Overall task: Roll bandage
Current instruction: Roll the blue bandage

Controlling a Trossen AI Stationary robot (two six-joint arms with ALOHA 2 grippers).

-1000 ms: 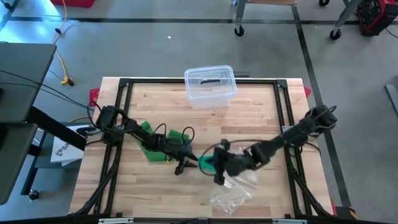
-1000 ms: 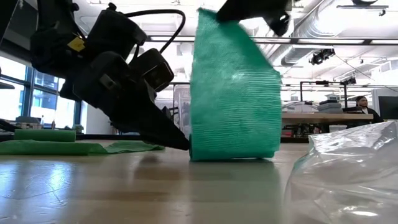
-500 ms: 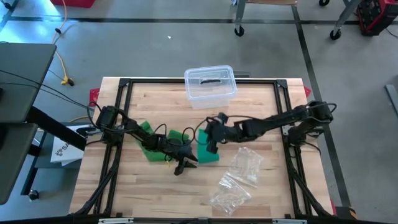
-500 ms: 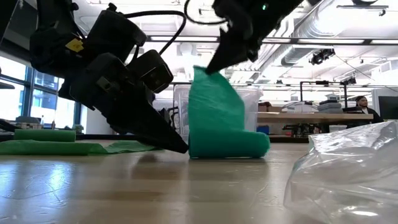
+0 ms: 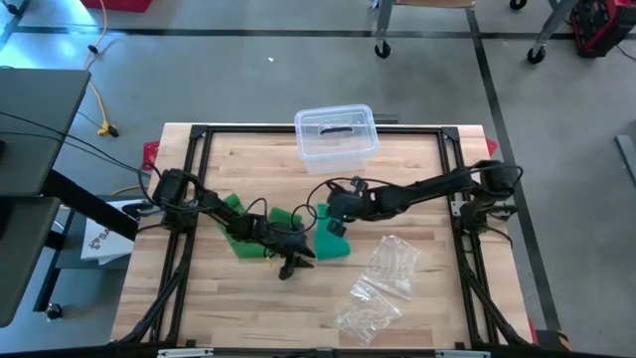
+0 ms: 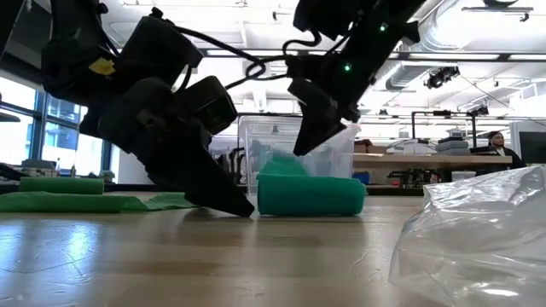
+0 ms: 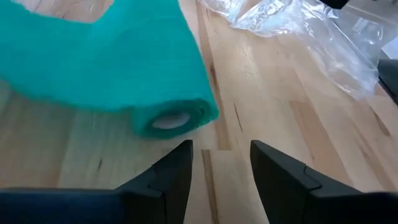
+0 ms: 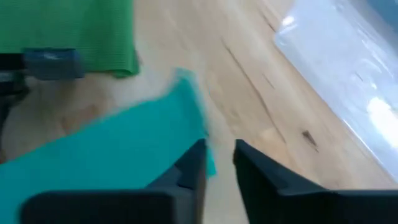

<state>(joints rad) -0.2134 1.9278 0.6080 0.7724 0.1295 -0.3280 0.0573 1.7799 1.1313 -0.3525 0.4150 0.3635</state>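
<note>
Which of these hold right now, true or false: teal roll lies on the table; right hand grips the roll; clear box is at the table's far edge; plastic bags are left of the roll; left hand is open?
1. The teal roll lies on the table. True.
2. The right hand grips the roll. False: it hangs just above it, holding nothing.
3. The clear box is at the far edge. True.
4. The plastic bags are left of the roll. False: they lie to its right, nearer the front.
5. The left hand is open. True: its fingers stand apart, just short of the roll's end.
</note>
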